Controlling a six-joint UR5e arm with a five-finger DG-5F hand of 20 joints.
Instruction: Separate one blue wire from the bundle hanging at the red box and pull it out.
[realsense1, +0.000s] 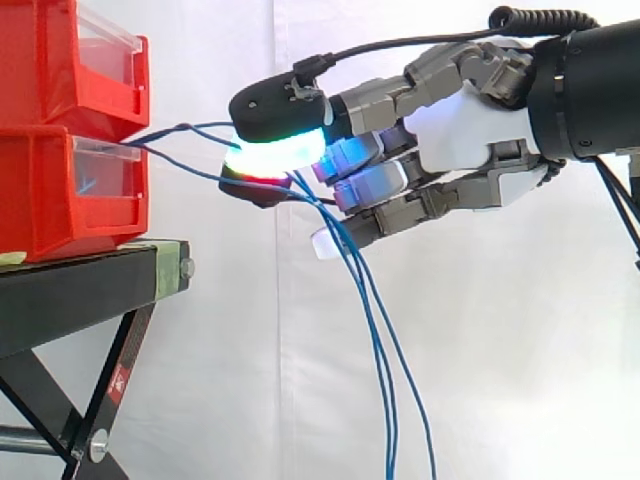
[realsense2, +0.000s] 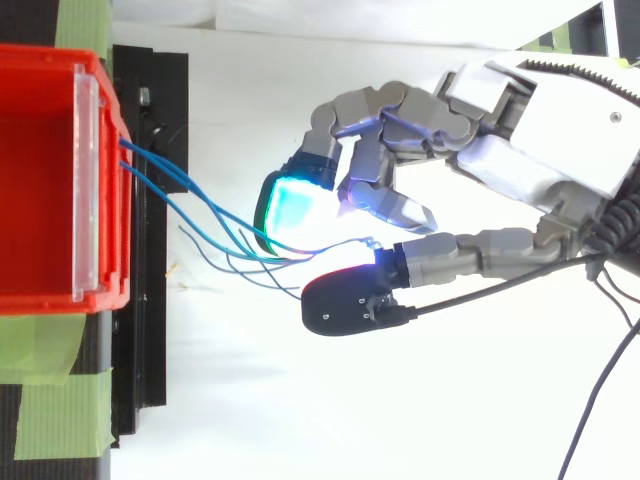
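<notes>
Hand (realsense1: 470, 140): reaches in from the right; two glowing pads (realsense1: 280, 150), set apart, pinch the blue wires (realsense1: 375, 330).
Blue wires: thin strands that leave the front of the lower red box (realsense1: 60, 190), run across to the pads, then hang loose below the hand.
Strands pinched: I cannot tell how many.
Red box: on the black stand (realsense1: 80, 290), apart from the hand.

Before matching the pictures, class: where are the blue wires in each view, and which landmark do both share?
Side view: blue wires run from the red bins, left, to the hand, then hang down.
Top view: they fan from the red bins' right edge to the hand, centre.
Shared landmark: the hand pinching them.
</notes>
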